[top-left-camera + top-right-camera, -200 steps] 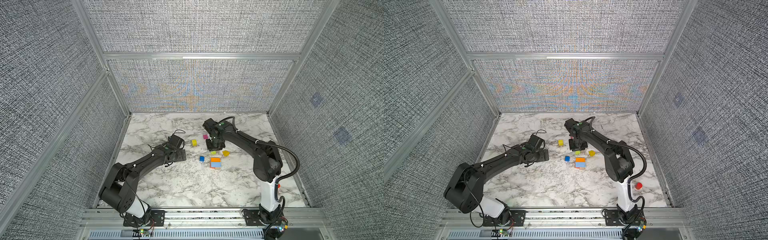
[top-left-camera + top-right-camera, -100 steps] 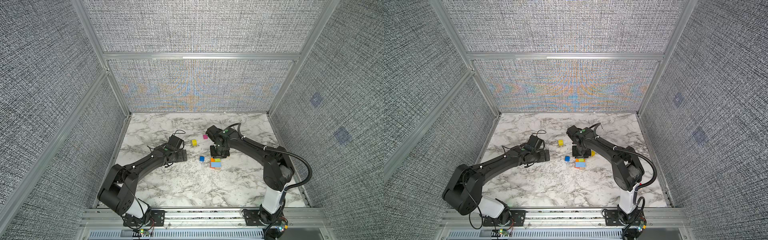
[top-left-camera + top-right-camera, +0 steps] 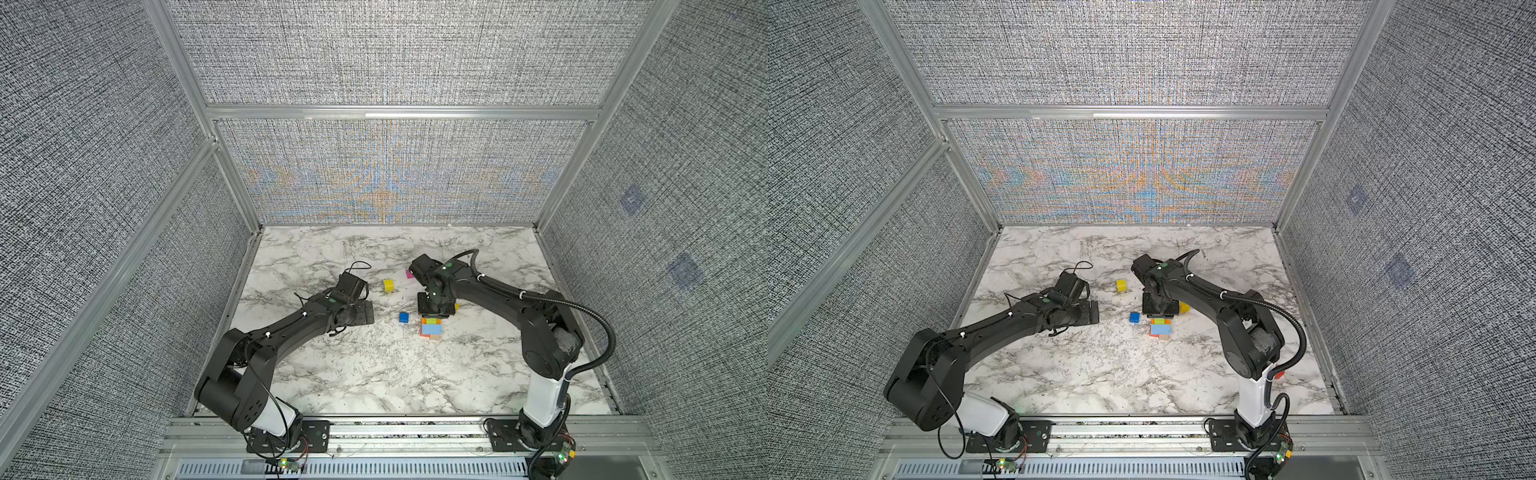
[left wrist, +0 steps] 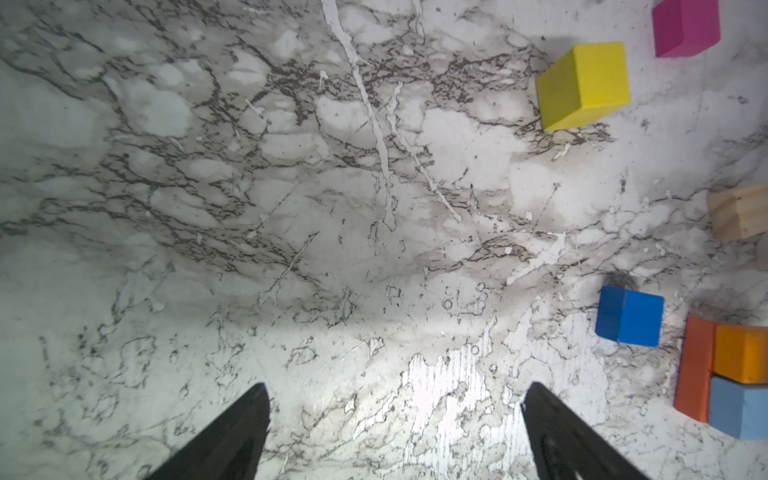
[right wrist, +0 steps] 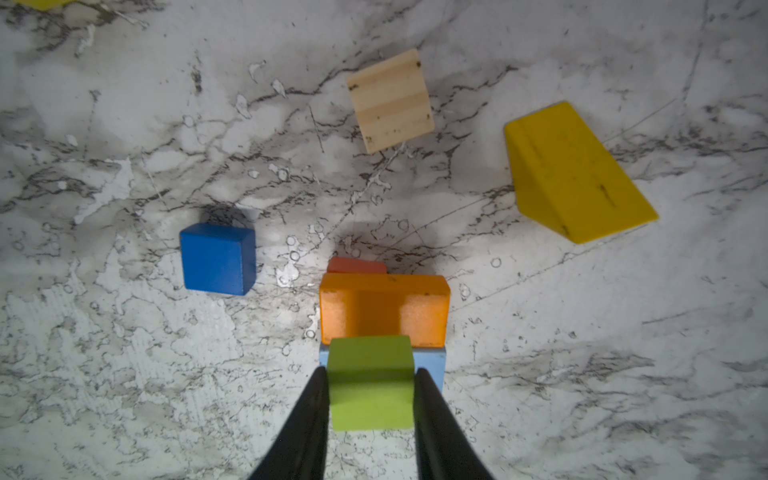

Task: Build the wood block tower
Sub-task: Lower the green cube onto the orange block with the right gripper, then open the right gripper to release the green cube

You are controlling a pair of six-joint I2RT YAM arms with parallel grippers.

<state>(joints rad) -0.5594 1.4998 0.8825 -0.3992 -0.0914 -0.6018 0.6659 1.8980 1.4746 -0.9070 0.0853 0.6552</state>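
The right fingers are clenched on a green block over the low tower of orange and light blue bricks near the middle of the bench, while the left fingers stand released, well apart from it.

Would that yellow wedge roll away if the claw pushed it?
Probably not: the yellow wedge lies on a flat face, so it would likely slide on the smooth marble table instead. Its sloped top may be slippery to pinch.
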